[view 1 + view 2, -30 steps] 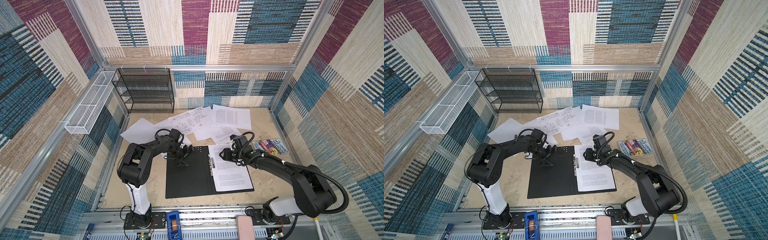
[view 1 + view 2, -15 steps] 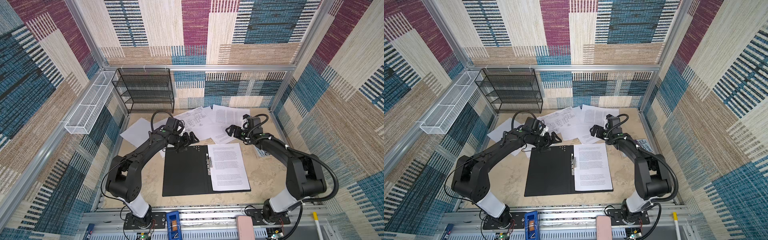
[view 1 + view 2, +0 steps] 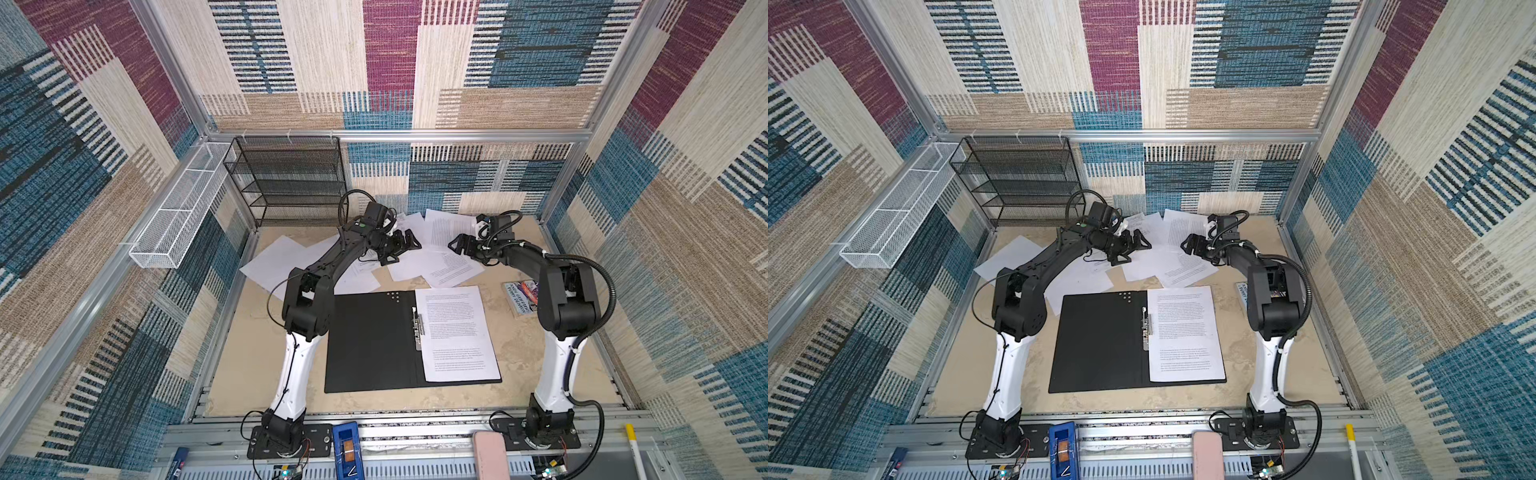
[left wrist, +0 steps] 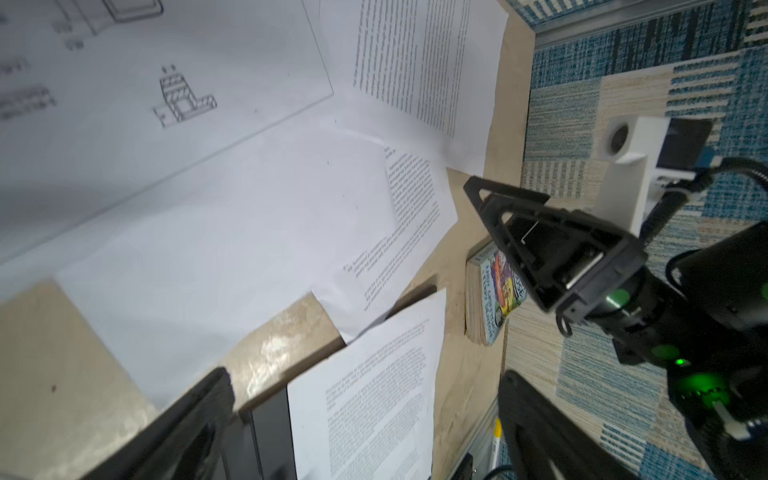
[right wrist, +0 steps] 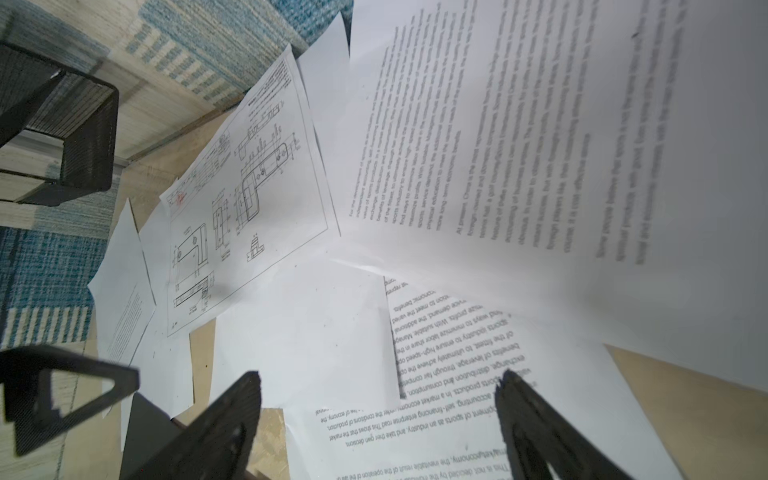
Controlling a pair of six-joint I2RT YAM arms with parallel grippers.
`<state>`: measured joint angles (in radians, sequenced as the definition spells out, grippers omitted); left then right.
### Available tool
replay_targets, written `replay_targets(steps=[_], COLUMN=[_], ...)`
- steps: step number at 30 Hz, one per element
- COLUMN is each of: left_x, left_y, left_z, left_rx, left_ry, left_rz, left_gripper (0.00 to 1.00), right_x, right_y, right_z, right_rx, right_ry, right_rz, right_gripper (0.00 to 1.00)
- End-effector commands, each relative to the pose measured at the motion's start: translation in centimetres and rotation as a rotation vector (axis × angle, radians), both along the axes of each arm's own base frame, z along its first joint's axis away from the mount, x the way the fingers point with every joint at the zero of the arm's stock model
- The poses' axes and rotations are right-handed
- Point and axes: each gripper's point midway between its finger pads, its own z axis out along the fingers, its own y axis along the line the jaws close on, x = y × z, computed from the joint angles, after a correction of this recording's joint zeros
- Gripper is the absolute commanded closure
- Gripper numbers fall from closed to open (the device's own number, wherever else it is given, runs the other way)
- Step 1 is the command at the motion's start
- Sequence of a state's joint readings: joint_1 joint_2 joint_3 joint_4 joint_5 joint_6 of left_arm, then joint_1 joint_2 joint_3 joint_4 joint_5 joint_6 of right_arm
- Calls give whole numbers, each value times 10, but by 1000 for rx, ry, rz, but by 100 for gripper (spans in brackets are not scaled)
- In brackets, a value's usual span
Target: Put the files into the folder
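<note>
Although the beige marbled bench (image 3: 523, 365) is wide, much of its near half is taken by the flat folder (image 3: 370, 340), laid open with its black inside upward between the two arm bases. It is judged stiff and heavy enough to stay put while paper is slid over it. One white sheet of printed text (image 3: 455, 332) is already laid on its right-hand leaf, beside the metal spine clip (image 3: 417, 328).

The remaining files, loose white paper sheets (image 3: 440, 270), are scattered behind the folder toward the back wall, overlapping one another. Among them a sheet of technical line drawings (image 5: 245, 199) is seen. These sheets are judged very light, limp and smooth. Lying flat, they offer no edge to get under, and a dragged sheet is likely to carry its neighbours along. Hold is best taken at a free corner or at an edge that rides over another sheet, with the pinch kept shallow so that nothing is creased.

The left tool (image 3: 401, 250) and the right tool (image 3: 457, 246) are poised over this pile, both with jaws spread wide and nothing between them. Neither tool's fingertips touch paper.
</note>
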<state>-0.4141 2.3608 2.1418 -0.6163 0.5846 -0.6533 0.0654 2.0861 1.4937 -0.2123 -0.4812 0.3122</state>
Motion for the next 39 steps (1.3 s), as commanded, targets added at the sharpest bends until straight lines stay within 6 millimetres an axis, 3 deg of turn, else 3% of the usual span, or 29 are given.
replay_targets(steps=[1,9,10,18,21,27,32,39], left_x=[4,11,10,4,1,-5,-8,-11], left_y=[-1,15,18,42,50,62,66,73], left_z=[-18,-61,-67,-93,-100,-115,-120,-125], left_rx=[31,58,62,95,106,148,158,165], left_ry=[36,102,110,172,207,238,249,265], left_rz=[-41,-19,-16,20,33,53,56,67], left_gripper=[1,1,1,1,0,0,0,0], right_x=[-4,-1,6,16,13,3,-2,-7], right_y=[21,60,63,56,62,85,89,103], right_z=[2,-24,-20,-36,-42,-44,-44,-17], right_rx=[48,59,53,-13,7,46,75,299], right_ry=[-12,22,7,28,59,78,115,121], right_rz=[89,193,197,158,183,239,221,256], right_gripper=[9,11,12,13,15,16,16,13])
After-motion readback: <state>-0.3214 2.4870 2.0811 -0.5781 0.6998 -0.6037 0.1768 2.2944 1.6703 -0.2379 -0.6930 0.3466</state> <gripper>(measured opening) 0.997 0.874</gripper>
